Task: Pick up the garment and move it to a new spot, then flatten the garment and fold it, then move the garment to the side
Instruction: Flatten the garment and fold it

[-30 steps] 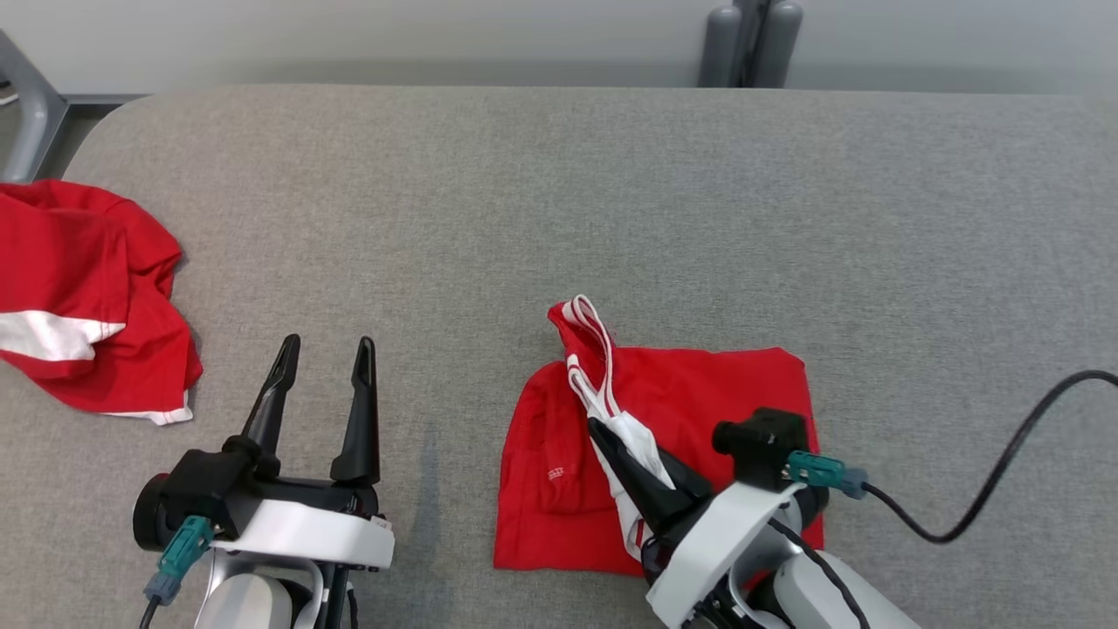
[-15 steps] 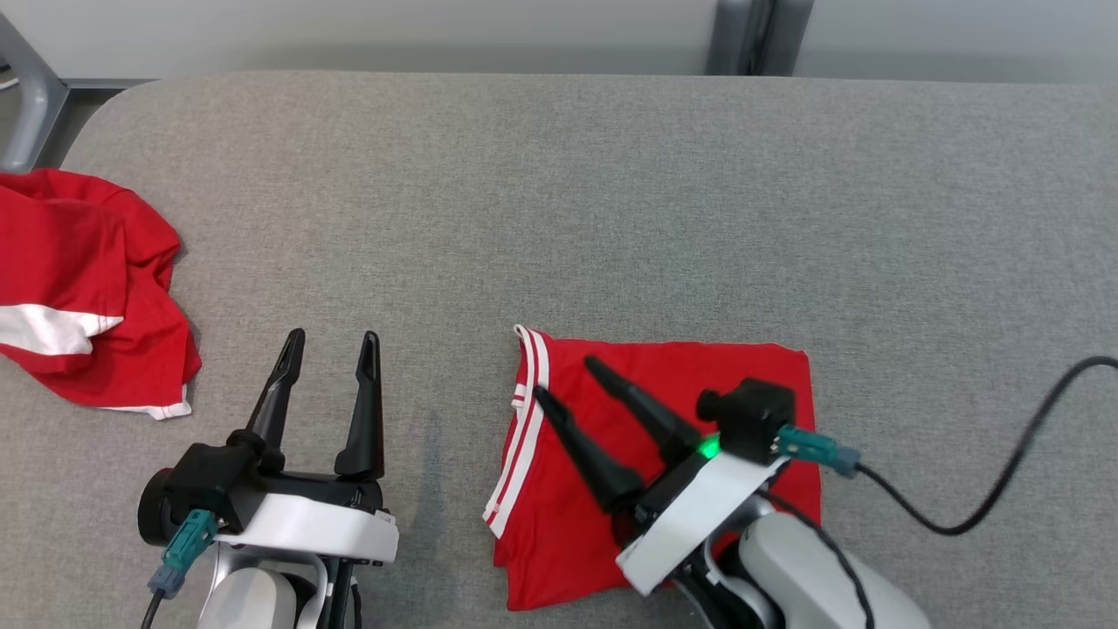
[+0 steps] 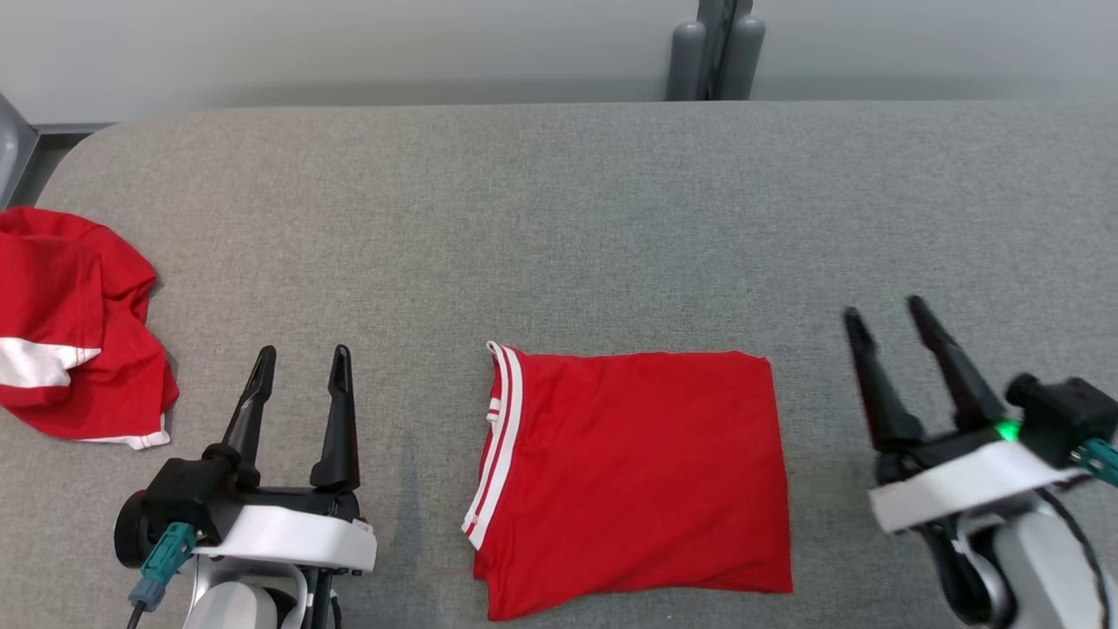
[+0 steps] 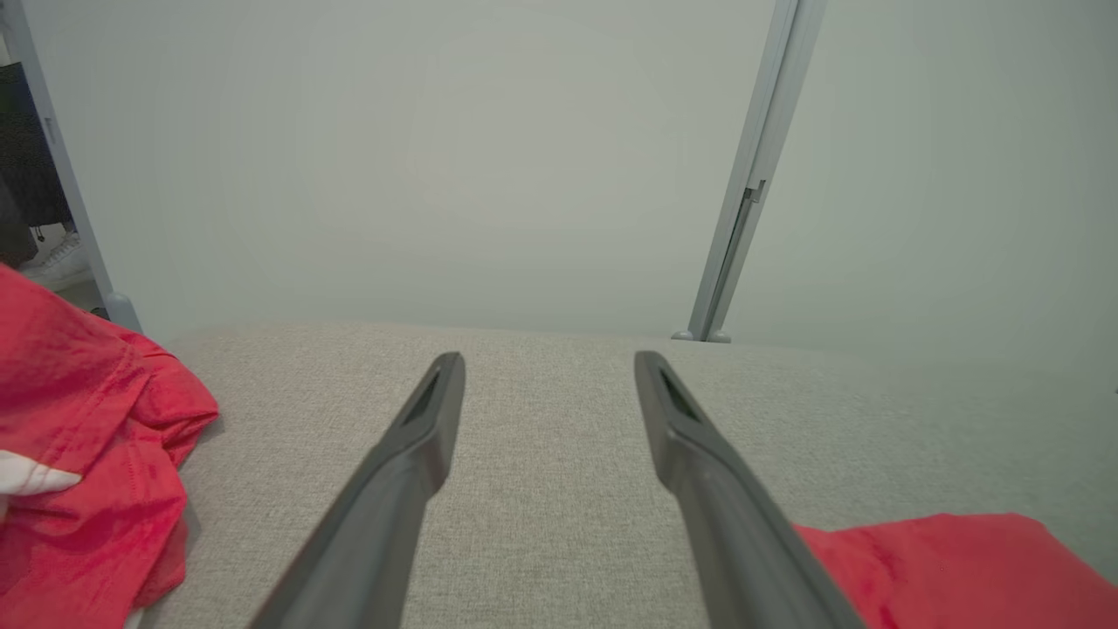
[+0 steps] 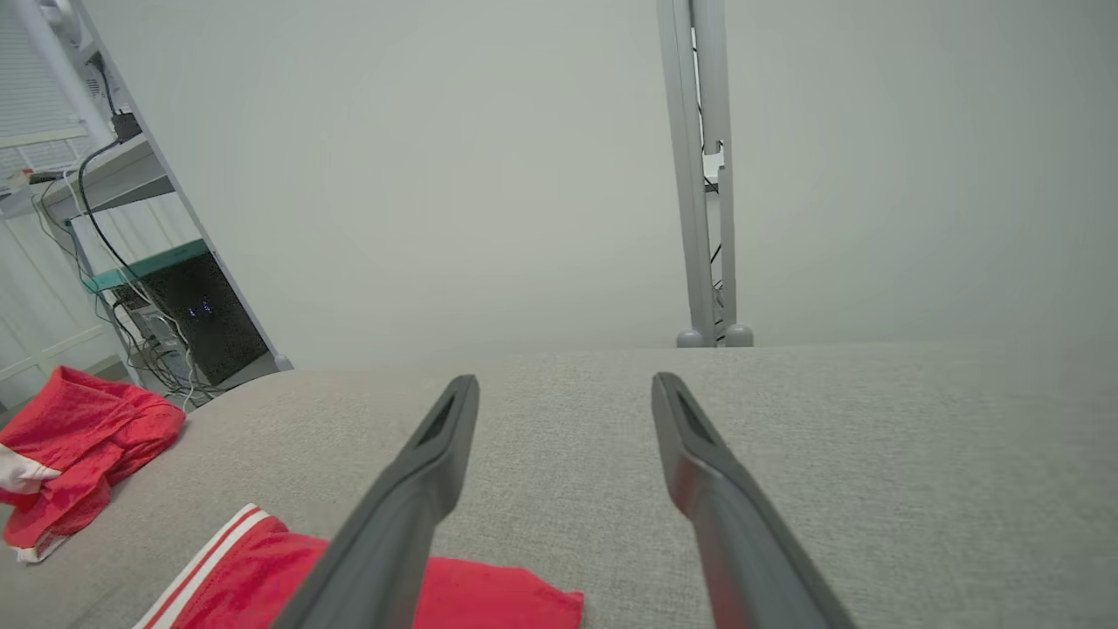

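The folded red garment [image 3: 629, 476] lies flat on the grey table [image 3: 559, 218], between my left gripper [image 3: 302, 351] and right gripper [image 3: 883, 308]. Both stand wide and empty. The garment looks light, soft and limp, so I'd pinch every layer along one edge.

We take this for a lab or robot test room rather than a home. Behind the grey fabric-covered table [image 3: 559, 218] stands a bare pale wall [image 4: 437, 175], with a metal post [image 5: 703, 175] carrying wires. Off to one side (seen from the right wrist) a shelf [image 5: 113, 170] stands over a dark computer case [image 5: 196, 328] amid loose cables [image 5: 144, 349].
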{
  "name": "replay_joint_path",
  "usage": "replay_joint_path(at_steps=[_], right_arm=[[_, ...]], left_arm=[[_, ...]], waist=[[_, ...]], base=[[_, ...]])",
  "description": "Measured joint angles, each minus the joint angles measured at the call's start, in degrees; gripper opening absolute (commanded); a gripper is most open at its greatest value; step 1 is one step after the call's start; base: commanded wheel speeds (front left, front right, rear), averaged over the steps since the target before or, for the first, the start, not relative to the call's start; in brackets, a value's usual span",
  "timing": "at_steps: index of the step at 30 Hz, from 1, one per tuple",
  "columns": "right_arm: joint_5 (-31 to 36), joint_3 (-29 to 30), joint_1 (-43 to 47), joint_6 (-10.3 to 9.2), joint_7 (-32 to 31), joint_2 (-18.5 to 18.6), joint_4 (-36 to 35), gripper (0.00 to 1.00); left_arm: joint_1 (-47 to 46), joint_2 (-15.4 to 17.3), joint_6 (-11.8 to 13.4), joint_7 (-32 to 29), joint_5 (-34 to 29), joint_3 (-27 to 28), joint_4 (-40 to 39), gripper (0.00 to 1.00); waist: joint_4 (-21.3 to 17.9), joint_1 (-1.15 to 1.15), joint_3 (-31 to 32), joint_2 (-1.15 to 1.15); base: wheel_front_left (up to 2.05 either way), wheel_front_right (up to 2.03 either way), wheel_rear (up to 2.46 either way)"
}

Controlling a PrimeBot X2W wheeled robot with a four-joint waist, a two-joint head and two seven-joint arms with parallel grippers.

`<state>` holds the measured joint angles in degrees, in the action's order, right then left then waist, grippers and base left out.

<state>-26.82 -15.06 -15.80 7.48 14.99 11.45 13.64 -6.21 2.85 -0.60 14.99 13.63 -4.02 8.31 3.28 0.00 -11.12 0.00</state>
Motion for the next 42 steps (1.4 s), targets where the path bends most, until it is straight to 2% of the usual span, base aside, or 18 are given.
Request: replay_joint_path(at_steps=[5, 8, 23, 42], right_arm=[[3.77, 8.21, 5.84, 0.00, -0.04, 0.87, -2.29, 1.00], [5.65, 10.51, 8.57, 0.00, -0.94, 0.46, -3.92, 1.00], [9.79, 15.37, 19.68, 0.01, -5.71, -2.55, -11.45, 1.00], [12.01, 17.28, 23.46, 0.01, -9.17, -4.48, -16.75, 1.00]], left_arm=[[1.20, 0.16, 0.00, 0.01, 0.02, 1.21, 0.13, 1.00], [2.29, 0.33, 0.10, 0.01, 0.09, 1.78, 0.29, 1.00], [11.01, 2.02, 0.21, -1.98, 0.07, 1.09, -0.34, 1.00], [12.83, 3.57, 1.00, -3.38, 0.07, 0.63, -1.94, 1.00]], waist=[[-0.78, 0.00, 1.63, 0.00], [-1.20, 0.00, 2.86, 0.00], [-2.52, 0.00, 10.52, 0.00], [-3.07, 0.00, 11.22, 0.00]], base=[[0.00, 0.00, 0.00], [0.00, 0.00, 0.00], [0.00, 0.00, 0.00], [0.00, 0.00, 0.00]])
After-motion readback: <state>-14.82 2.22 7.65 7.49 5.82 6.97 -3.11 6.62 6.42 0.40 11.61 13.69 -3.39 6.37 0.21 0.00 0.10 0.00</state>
